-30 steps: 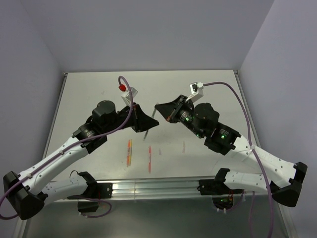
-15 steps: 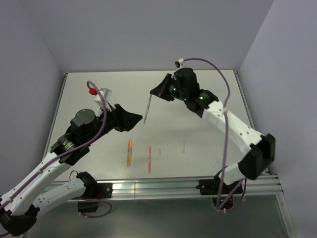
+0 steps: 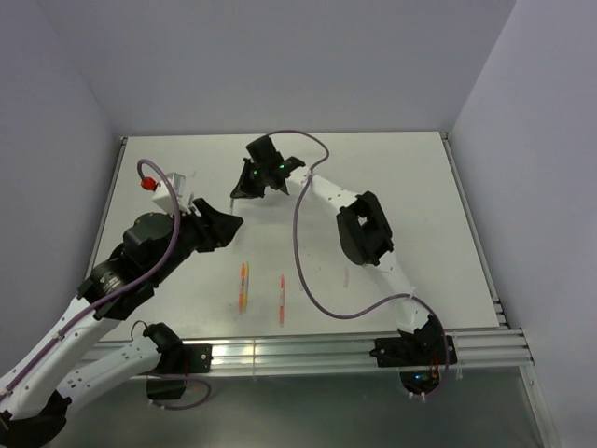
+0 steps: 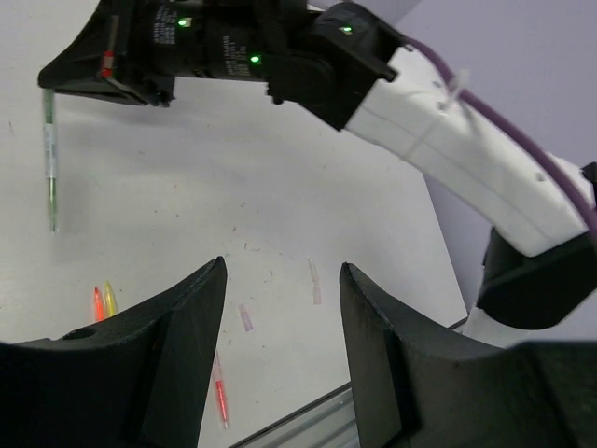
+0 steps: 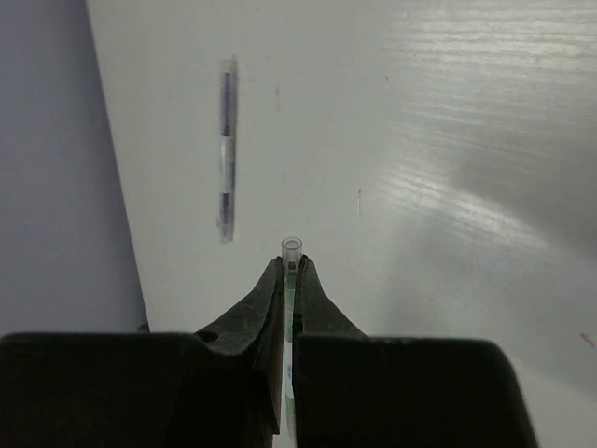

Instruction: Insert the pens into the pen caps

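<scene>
1. Pens lie nearest my bases: the red pen [image 3: 282, 299] rests flat on the table [image 3: 401, 187], and the orange and yellow pens [image 3: 243, 285] lie side by side just to its left, apart from it.
2. A little farther out and to the right of those, two pale caps [image 4: 314, 280] lie flat on the table, short and faint, apart from each other and from the pens.
3. My left pincer [image 4: 282, 271] hangs over the table's left half, above and beyond the orange and yellow pens. Its fingers [image 4: 187, 317] are spread wide with nothing between them, and it touches no pen.
4. Beyond it, my right arm reaches far across to the left, and my right pincer [image 4: 103, 79] is up off the table. It is clenched tight on the green pen [image 4: 50, 159], gripping it near one end. The left wrist view shows the rest of the pen hanging below the fingers, clear of the surface.
5. Farthest, in the right wrist view, a purple pen [image 5: 225, 149] lies flat on the table near its left edge, beyond the held pen's open tip [image 5: 291, 245].
</scene>
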You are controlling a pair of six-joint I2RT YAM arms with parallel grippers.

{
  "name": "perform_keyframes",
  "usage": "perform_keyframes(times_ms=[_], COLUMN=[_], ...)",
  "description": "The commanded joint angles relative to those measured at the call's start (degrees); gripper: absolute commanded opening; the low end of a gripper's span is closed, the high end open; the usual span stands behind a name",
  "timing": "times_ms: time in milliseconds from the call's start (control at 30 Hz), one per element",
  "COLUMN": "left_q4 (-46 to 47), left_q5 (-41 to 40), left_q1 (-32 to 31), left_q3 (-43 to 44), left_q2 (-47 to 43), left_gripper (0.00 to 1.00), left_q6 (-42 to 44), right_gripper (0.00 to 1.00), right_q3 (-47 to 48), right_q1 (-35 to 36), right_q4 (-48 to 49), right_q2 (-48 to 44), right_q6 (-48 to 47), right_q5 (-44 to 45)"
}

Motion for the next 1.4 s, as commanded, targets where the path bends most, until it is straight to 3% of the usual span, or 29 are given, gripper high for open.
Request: perform_keyframes(times_ms=[0,400,500,700,967,1167,1367], left_q4=[-1.48,-2.80,-3.50,-3.68,-3.59,-4.82,-5.52], left_q5=[-0.95,1.86,1.60,1.86,1.86,-1.47,-4.64], left_q1=[0.16,0.16,0.16,0.16,0.16,0.16,0.25], left_q3=[2.70,1.91,1.47,0.42,-1.34,-3.01,-2.66], left_q2=[-0.04,1.72,1.90,2.07,1.99,-0.90,-1.97], left_gripper=[0.57,0.56,0.59,0.60,0.60,0.58,0.59], left_q6=[-1.54,-2.59,-2.59,-3.03,-3.64,-5.66,-6.02], right_gripper=[0.00,0.01,0.18,0.33,0.43,0.43,0.39], right_q3=[7.13,6.00,5.21,4.42,3.02,-7.25,-18.42], right_q1=[0.99,1.34,1.26,1.08,0.55,0.11,3.18], right_q4=[-2.01,2.38,2.65,2.74,2.65,-0.06,-15.44], right_q2=[4.13,10.65,10.38,9.94,7.66,-5.94,-22.56], right_q6=[1.48,1.30,1.04,0.78,-0.10,-3.35,-5.02], right_q5=[-1.87,-1.43,-0.99,-0.29,1.29,10.07,24.39])
